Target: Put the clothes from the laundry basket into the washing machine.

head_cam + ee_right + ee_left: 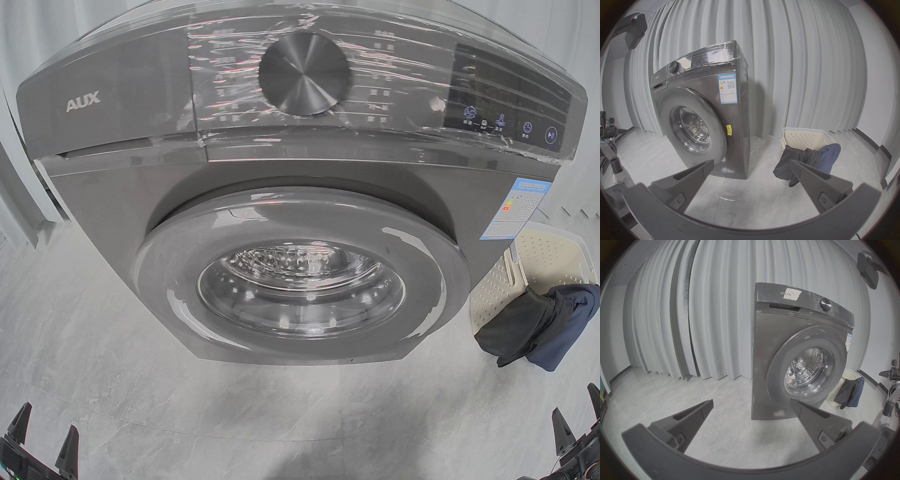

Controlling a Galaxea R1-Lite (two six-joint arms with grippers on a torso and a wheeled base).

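In front of the robot, on the pale tiled floor, stands the grey washing machine, its round door shut, and the drum shows through the glass. Just beside the machine, on the robot's right, sits the cream laundry basket. Two clothes hang over its near rim down to the floor: a black garment and a navy garment, touching each other. The left gripper and right gripper sit low, well apart from machine and basket — both with jaws spread wide, holding nothing.
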